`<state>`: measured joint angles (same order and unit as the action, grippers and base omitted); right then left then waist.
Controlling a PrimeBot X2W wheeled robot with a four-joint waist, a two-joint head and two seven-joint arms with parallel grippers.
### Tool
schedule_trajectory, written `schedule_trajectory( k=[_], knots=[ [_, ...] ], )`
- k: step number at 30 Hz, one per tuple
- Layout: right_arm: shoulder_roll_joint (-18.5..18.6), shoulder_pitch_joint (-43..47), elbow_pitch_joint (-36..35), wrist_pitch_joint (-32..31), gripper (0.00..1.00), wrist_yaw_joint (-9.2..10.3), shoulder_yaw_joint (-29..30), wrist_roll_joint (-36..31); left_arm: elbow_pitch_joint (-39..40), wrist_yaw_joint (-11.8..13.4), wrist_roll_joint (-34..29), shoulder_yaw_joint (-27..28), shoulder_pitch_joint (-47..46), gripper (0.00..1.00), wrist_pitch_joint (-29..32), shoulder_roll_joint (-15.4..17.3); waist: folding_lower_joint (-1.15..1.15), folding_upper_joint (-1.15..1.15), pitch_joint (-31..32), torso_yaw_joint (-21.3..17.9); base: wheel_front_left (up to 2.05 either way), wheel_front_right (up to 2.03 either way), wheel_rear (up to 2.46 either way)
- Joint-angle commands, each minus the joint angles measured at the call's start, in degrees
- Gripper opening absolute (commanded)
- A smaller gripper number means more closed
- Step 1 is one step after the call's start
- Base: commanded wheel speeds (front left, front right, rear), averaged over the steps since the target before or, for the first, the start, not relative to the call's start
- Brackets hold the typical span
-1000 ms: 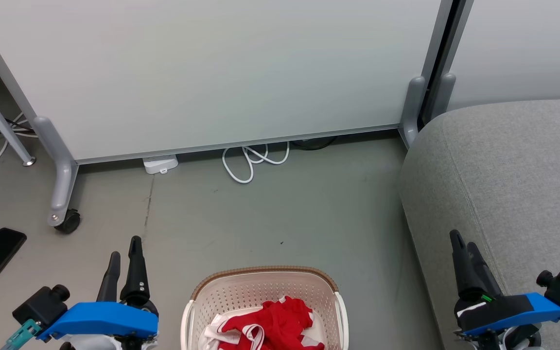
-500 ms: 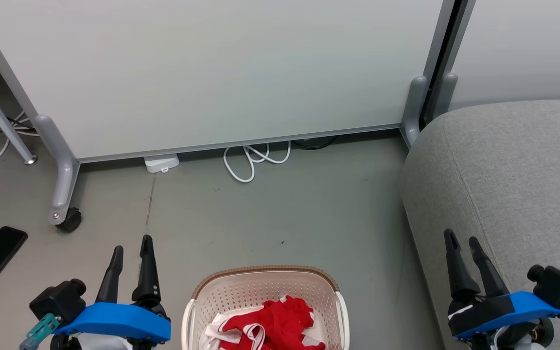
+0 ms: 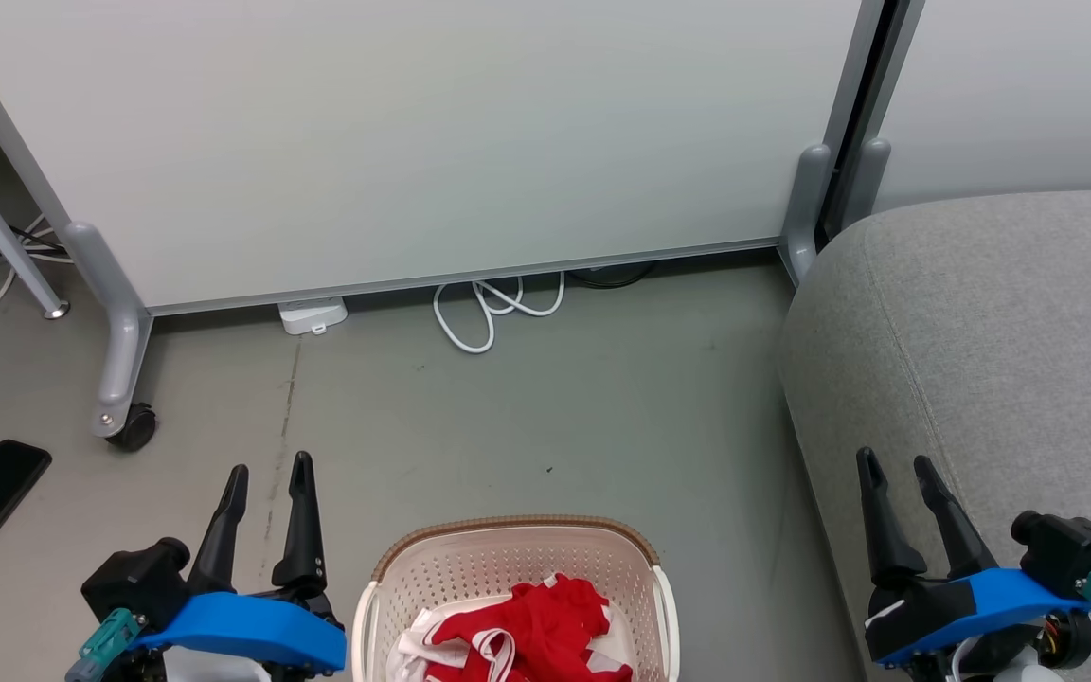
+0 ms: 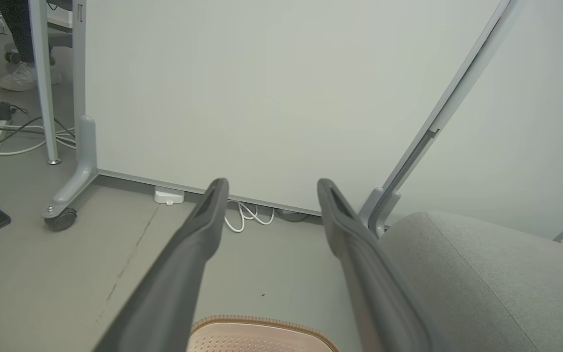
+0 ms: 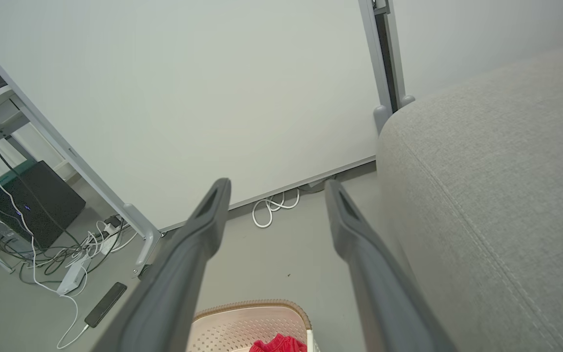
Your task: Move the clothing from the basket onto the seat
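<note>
My left gripper (image 3: 271,464) and right gripper (image 3: 892,457) each bear two long, tapering matte-black fingers (image 3: 300,530). Behind them sit glossy blue wrist covers (image 3: 252,635), each with a black boxy camera block (image 3: 138,583) and a teal connector (image 3: 108,633) at its outer end.

Left gripper (image 3: 271,464) lower left, jaws apart, empty, right gripper (image 3: 892,457) lower right, likewise

Grey floor (image 3: 545,417); pale wheeled partition (image 3: 413,142); white cable (image 3: 476,350) coiled beneath.
</note>
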<state>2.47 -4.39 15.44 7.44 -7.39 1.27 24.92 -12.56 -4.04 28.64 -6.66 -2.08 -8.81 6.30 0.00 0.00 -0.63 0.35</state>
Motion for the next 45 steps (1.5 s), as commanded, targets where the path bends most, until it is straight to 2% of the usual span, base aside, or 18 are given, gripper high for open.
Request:
schedule_trajectory(
  k=[1, 26, 45],
  knots=[
    [0.4, -1.2, -0.3, 0.5, 1.00, -0.10, -0.1, -1.9, 0.7, -0.2, -1.6, -0.1, -0.7, 1.00, -0.7, 0.4, 0.00, 0.00, 0.0, -0.1, 0.00, 0.00, 0.00],
    [0.5, -1.7, 0.4, 3.5, 1.00, -0.13, -0.3, -14.7, 0.1, -0.9, -11.1, 1.0, -0.6, 1.00, -3.8, -1.1, 0.00, 0.00, -0.3, -0.6, 0.00, 0.00, 0.00],
    [0.5, -1.8, 1.3, 6.3, 1.00, -0.16, -1.8, -19.9, -1.9, -1.6, -17.7, 2.3, 0.6, 1.00, -5.9, -2.1, 0.00, 0.00, -0.3, -1.0, 0.00, 0.00, 0.00]
  ],
)
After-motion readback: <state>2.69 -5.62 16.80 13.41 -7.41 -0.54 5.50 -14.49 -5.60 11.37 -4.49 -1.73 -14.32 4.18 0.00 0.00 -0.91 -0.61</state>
